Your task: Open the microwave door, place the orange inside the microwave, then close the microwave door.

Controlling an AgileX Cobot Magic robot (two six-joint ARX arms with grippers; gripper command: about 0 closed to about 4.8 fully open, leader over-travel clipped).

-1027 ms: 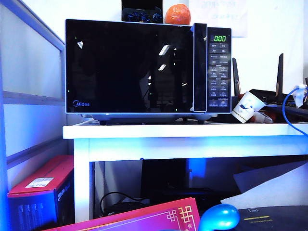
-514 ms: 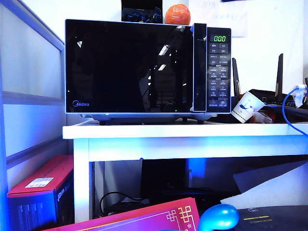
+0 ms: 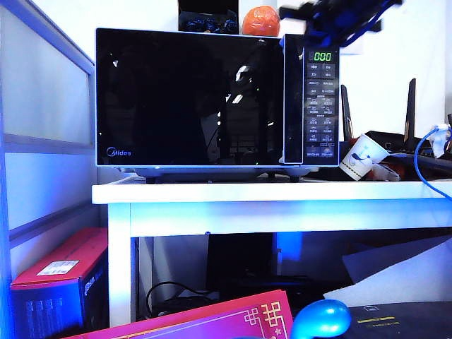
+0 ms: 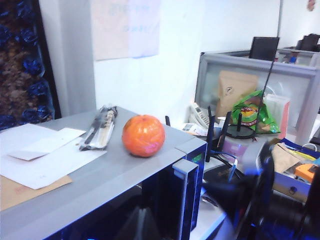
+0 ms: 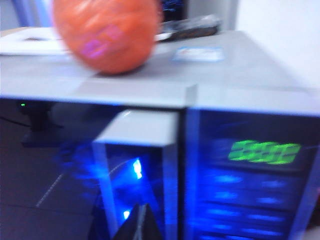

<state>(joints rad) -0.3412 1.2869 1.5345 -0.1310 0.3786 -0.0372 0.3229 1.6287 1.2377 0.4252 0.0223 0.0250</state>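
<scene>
The right gripper (image 3: 305, 15) and its arm appear in the exterior view as a blurred black, angular linkage with blue-tinted edges. In each wrist view a dark pointed fingertip pair shows: left gripper (image 4: 141, 223), right gripper (image 5: 138, 223), no markings legible

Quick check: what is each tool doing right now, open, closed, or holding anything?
Left tool: above the microwave door, closed, empty.
Right tool: closed, empty, by the door's top right corner, near the orange.
</scene>
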